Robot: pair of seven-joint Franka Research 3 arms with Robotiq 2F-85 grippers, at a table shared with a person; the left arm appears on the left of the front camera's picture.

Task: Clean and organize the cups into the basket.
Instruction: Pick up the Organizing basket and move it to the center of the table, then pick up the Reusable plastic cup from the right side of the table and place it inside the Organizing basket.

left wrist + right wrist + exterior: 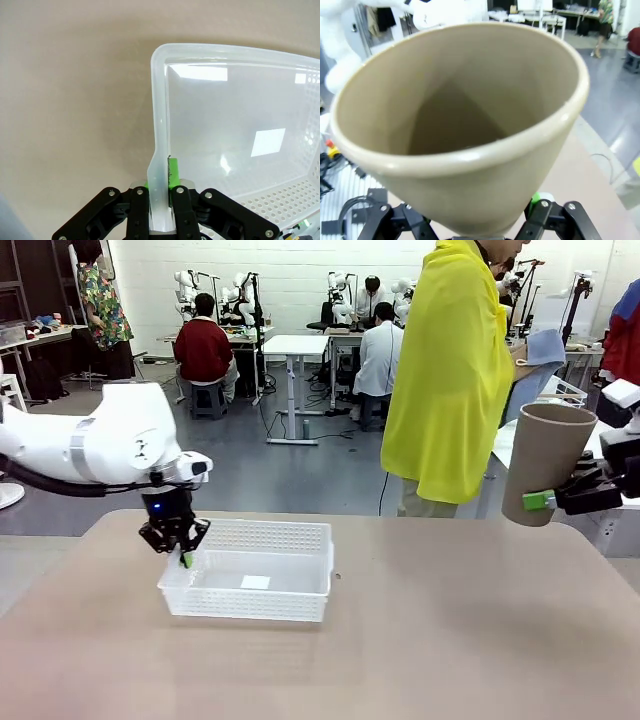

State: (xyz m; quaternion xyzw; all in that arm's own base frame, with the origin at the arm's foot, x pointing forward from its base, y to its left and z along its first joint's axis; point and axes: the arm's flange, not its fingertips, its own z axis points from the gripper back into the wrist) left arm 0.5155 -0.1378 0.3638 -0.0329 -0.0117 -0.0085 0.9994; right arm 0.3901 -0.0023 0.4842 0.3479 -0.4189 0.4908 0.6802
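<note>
With left pincer (161, 175), clamped on basket (300, 525) rim; with right pincer (545, 502), gripping tan cup (545, 455), far finger hidden behind.

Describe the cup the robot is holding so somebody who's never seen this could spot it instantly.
Start at the tan table, then look to its far right corner, where the right gripper grips something raised in the air. That is the cup: tall, tan-brown, tapered, handleless, mouth up, unlike the low white mesh basket on the left.
</note>
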